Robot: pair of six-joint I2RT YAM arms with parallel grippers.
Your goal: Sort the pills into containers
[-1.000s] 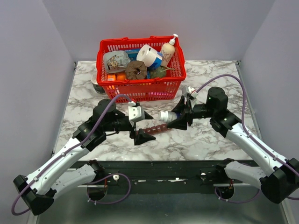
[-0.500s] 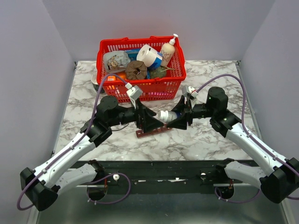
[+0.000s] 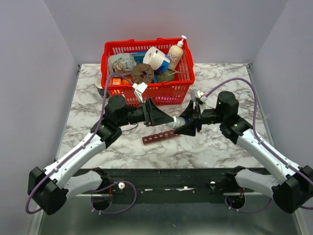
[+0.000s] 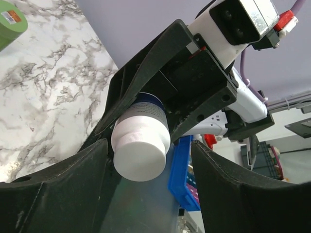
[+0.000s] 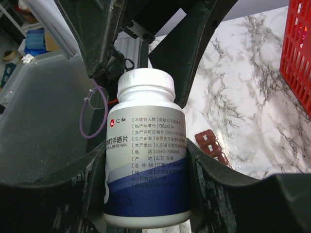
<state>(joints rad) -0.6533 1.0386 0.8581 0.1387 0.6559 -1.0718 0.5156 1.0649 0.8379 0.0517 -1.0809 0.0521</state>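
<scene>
Left wrist view: the left gripper [image 4: 149, 150] is seen partly open, its two black fingers [image 4: 53, 194] set on either side of the white cap [image 4: 141, 158] of a pill bottle. The cap lies close against the finger at lower left, while a gap is left to the finger at lower right. The pill bottle [image 5: 146, 160] is clamped by its body in the right gripper [image 3: 185, 126], cap end turned toward the left gripper. Its white plastic, a blue band low on the label and printed Chinese text are shown in the right wrist view. In the top external view both grippers are seen tip to tip at frame centre, above the marble table [image 3: 210, 149]. The containers [image 3: 159, 137], one dark-red strip of small square compartments, lie flat on the table just below the grippers, touched by neither. A red mesh basket [image 3: 146, 93] filled with assorted goods is placed at upper centre, beyond both arms.
</scene>
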